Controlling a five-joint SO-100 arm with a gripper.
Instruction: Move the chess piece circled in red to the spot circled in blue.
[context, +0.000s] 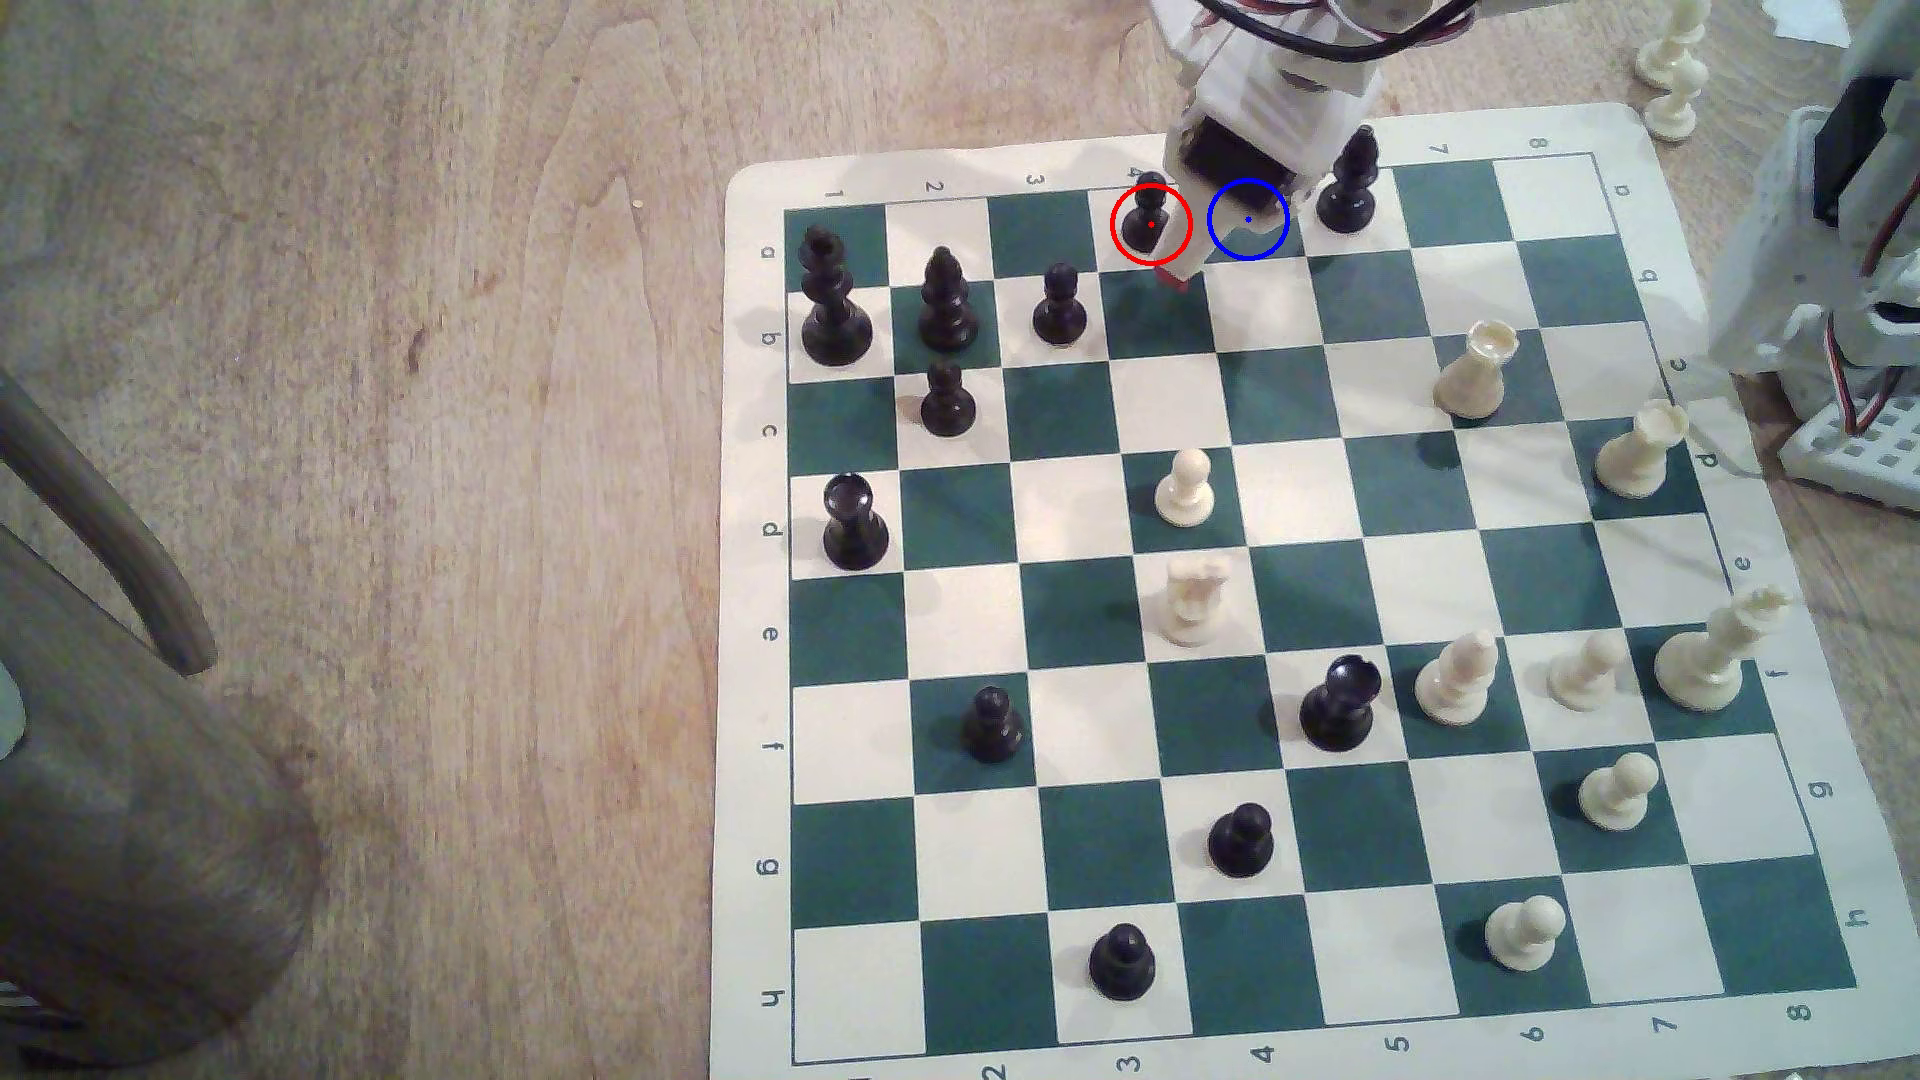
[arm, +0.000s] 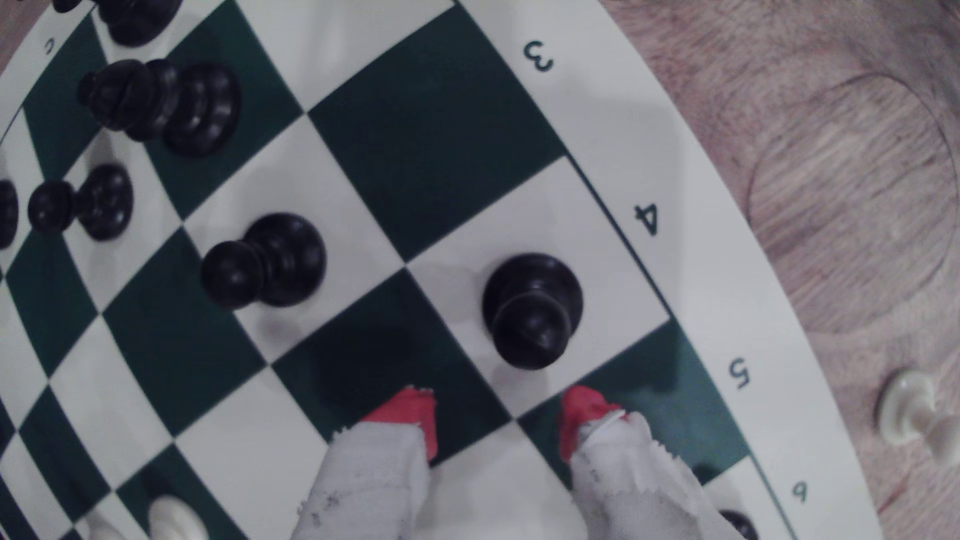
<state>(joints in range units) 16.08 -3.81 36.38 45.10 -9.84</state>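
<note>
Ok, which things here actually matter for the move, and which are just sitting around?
Part of the job:
- black pawn in the red ring
- blue-ringed square
- gripper, open

Just lying about:
- black bishop
- white pawn
- white pieces off the board

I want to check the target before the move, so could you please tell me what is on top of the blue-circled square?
No piece stands on the blue-circled square where it shows. The gripper, open, hangs above it, hiding its far part in the exterior view. The black pawn stands on the neighbouring cream square.

The arm reaches down steeply, its hand (arm: 498, 415) spread apart, both red-tipped fingers (arm: 410, 415) empty.
</note>
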